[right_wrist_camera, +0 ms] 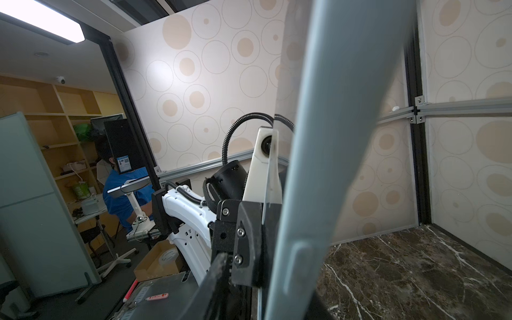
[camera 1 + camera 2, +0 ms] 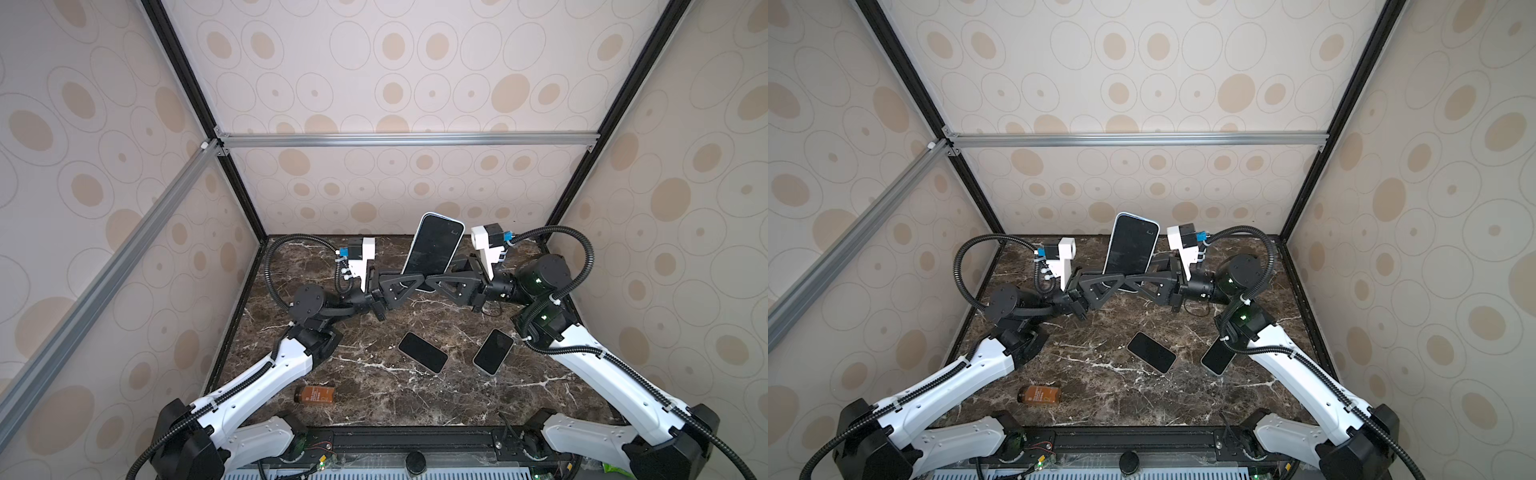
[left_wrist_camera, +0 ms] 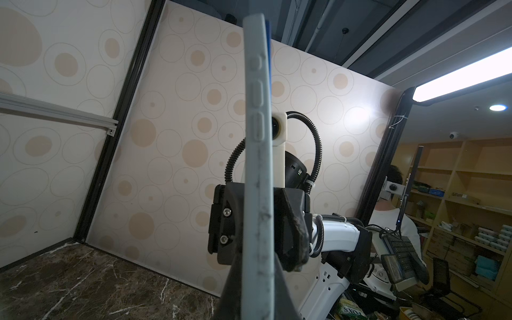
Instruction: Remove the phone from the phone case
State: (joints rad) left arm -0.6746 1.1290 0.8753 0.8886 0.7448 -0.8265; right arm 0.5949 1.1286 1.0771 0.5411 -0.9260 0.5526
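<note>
Well, the left gripper (image 2: 415, 281) is pinched onto the lower end of the phone case (image 3: 257, 166), holding it upright with a slight lean, clear above the table (image 2: 374, 399) near the back wall. Facing it, the right gripper (image 2: 1133, 284) has its jaws on either side of that same lower end, still closing, not yet tight against both faces. The phone (image 2: 434, 245) sits inside the case, dark screen facing forward. Below, one loose handset (image 2: 422, 352) lies flat mid-table, another handset (image 2: 493, 351) lies near it by the right arm, and a brown bottle (image 2: 314, 394) lies on its side beside the left arm.
</note>
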